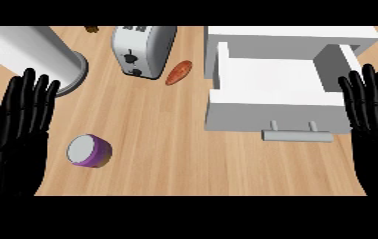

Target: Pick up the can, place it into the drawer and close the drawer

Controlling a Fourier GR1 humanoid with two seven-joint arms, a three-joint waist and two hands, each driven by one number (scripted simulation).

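A purple can point(90, 151) with a pale grey top stands on the wooden counter at the lower left. The white drawer point(280, 117) is pulled open at the right, its inside bare, with a grey handle point(297, 135) on its front. My left hand point(23, 123) rests open at the left edge, fingers up, a short way left of the can. At the right edge my right hand point(363, 113) rests open, fingers up, beside the drawer's right wall. Neither hand holds anything.
A silver toaster point(142, 50) stands at the back middle, with an orange-red sweet potato point(179, 72) beside it. A large grey cylinder point(40, 58) stands at the back left. A small brown thing point(91, 29) shows at the top edge.
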